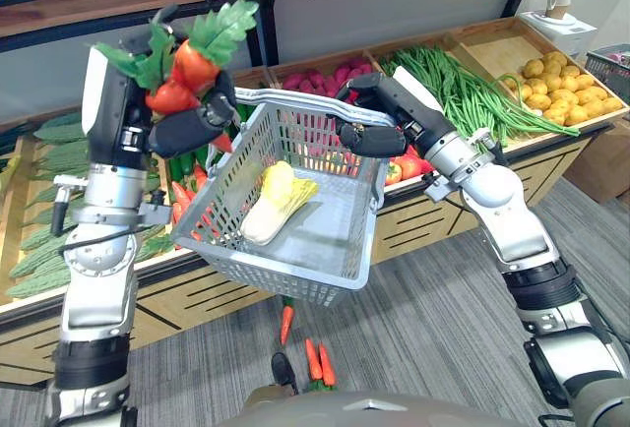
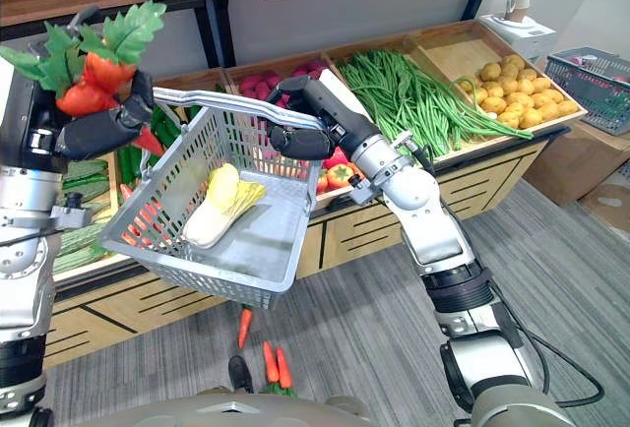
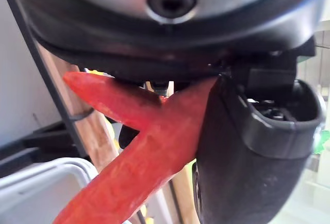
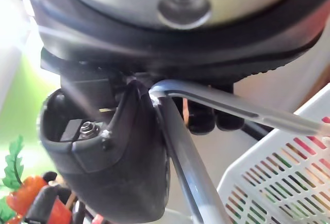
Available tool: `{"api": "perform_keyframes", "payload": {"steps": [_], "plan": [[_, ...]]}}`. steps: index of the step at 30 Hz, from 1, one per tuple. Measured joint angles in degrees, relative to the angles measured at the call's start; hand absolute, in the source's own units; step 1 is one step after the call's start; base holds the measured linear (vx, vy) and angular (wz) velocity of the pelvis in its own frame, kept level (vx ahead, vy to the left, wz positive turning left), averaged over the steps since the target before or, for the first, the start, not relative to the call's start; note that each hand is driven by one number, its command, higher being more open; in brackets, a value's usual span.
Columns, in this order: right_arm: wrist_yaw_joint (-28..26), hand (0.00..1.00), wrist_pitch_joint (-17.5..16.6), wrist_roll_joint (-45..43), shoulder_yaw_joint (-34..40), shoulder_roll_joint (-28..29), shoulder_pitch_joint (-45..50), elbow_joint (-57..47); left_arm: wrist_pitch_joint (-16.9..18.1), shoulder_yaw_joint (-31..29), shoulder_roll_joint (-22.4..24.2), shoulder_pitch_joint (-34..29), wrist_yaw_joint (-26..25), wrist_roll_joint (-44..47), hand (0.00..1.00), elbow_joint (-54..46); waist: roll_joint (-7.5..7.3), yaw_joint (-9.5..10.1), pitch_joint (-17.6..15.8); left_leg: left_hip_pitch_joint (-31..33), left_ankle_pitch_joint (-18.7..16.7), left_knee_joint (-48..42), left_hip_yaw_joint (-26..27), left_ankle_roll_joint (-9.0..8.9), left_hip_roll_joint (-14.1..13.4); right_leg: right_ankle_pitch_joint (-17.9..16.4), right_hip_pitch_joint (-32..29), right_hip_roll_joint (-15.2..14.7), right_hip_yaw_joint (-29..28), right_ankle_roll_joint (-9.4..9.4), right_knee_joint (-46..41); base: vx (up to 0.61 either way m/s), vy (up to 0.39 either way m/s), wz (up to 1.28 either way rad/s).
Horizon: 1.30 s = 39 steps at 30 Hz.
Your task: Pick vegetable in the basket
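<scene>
My left hand [image 1: 187,130] is shut on two orange carrots [image 1: 187,73] with green leaves, held up just over the left rim of a grey plastic basket [image 1: 325,260]. In the left wrist view the crossed carrots [image 3: 149,141] press against the thumb [image 3: 247,172]. My right hand [image 1: 369,137] is curled round the basket's metal handle [image 1: 295,102] and holds the basket up in front of the stand. The handle [image 4: 185,157] runs past the right hand [image 4: 113,172] in its wrist view. A pale yellow cabbage [image 1: 276,201] lies inside the basket.
A wooden produce stand behind holds green beans [image 1: 463,88], potatoes [image 1: 561,83], red peppers [image 1: 409,166] and cucumbers [image 1: 59,152]. Three carrots [image 1: 317,360] lie on the grey floor below the basket. A second basket [image 1: 615,68] sits at the far right.
</scene>
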State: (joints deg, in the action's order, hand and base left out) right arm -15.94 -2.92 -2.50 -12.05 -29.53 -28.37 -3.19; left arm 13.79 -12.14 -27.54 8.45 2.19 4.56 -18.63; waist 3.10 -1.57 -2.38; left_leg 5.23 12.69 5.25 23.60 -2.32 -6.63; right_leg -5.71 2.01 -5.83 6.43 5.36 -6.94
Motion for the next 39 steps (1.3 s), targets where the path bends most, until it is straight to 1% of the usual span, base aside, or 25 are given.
{"api": "perform_keyframes", "payload": {"steps": [1, 6, 11, 15, 20, 23, 29, 33, 35, 39], "plan": [[0.0, 0.0, 0.0, -0.02, -0.65, 0.34, 0.0, 0.01, 0.02, 2.13, -0.02, 2.1, 0.77, 0.43, 0.0, 0.05, 0.0, -0.13, 0.0, -0.24, 0.0, 0.0, 0.21, 0.0, 0.03, 0.0, 0.03, 0.05, -0.26, 0.0, -0.08, 0.0, 0.023, -0.08], [0.0, 0.0, -0.02, -0.09, -1.49, 0.37, -0.07, 0.01, 0.04, 8.56, -0.12, 5.25, 2.22, 0.43, 0.0, 0.41, 0.01, -0.49, -0.01, -0.48, -0.02, 0.01, 0.41, -0.03, -0.04, -0.07, 0.07, 0.24, -0.48, -0.11, -0.1, 0.0, 0.015, -0.04], [0.0, 0.0, -0.02, -0.13, -2.87, 0.36, -0.68, 0.01, 0.03, 12.81, -0.25, 5.74, 3.68, 0.41, 0.0, 2.17, -0.03, -1.61, -0.04, -0.67, -0.1, 0.01, 0.75, -0.13, -0.08, -0.09, 0.02, 0.26, -0.88, -0.14, -0.04, 0.0, 0.02, -0.04], [0.0, 0.0, -0.01, -0.12, -3.19, 0.06, -0.94, 0.09, 0.03, 15.51, -0.7, 7.64, 4.36, 0.3, 0.0, 3.53, -0.26, -1.76, -0.26, -0.73, -0.15, 0.01, 0.96, -0.2, -0.07, -0.08, -0.03, 0.23, -1.16, -0.13, 0.0, 0.0, 0.012, -0.02], [0.0, 0.0, -0.01, -0.11, -3.19, -0.09, -0.94, 0.13, 0.28, 17.01, -1.11, 7.85, 4.68, 0.28, 0.0, 3.52, -0.26, -1.81, -0.28, -0.73, -0.16, 0.01, 1.01, -0.21, -0.08, -0.08, -0.07, 0.24, -1.2, -0.13, 0.07, 0.0, 0.0, 0.0], [0.0, 0.0, -0.01, -0.03, -3.19, -0.64, -0.93, 0.13, 0.68, 18.02, -2.27, 7.84, 4.93, -0.01, 0.0, 3.5, -0.36, -1.87, -0.38, -0.73, -0.16, 0.01, 1.01, -0.21, -0.07, -0.08, -0.06, 0.23, -1.21, -0.13, 0.11, 0.0, 0.0, 0.0], [0.0, 0.0, -0.01, 0.01, -2.66, -1.13, -0.81, 0.13, 0.98, 17.99, -2.79, 7.67, 5.83, -0.88, 0.0, 3.38, -0.33, -1.83, -1.06, -0.73, -0.14, 0.01, 1.0, -0.19, -0.06, -0.08, -0.02, 0.22, -1.17, -0.13, 0.09, 0.0, 0.0, 0.0], [0.0, 0.0, -0.09, -0.02, -0.07, -1.01, -0.01, 0.17, 0.94, 17.85, -3.18, 5.48, 7.02, -0.87, 0.0, 3.25, -0.24, -1.75, -1.68, -0.7, -0.15, 0.02, 0.99, -0.19, 0.02, -0.07, -0.02, 0.15, -1.12, -0.11, 0.15, 0.0, 0.0, 0.0], [0.01, 0.0, -0.28, -0.03, 1.9, -0.97, 0.99, 0.52, 0.93, 17.79, -4.56, 3.34, 8.14, -0.87, 0.0, 3.03, -0.21, -1.74, -1.69, -0.67, -0.15, 0.02, 0.95, -0.19, 0.03, -0.08, 0.01, 0.15, -1.04, -0.12, 0.22, 0.0, 0.0, 0.0], [0.21, 0.0, -0.29, -0.01, 4.81, -0.96, 2.66, 2.76, 0.93, 17.75, -4.76, 1.75, 9.79, -0.88, 0.0, 2.04, -0.15, -1.66, -1.73, -0.55, -0.05, 0.02, 0.59, -0.05, 0.08, -0.11, 0.17, 0.14, -0.5, -0.16, 0.3, 0.0, 0.0, 0.04]]}}
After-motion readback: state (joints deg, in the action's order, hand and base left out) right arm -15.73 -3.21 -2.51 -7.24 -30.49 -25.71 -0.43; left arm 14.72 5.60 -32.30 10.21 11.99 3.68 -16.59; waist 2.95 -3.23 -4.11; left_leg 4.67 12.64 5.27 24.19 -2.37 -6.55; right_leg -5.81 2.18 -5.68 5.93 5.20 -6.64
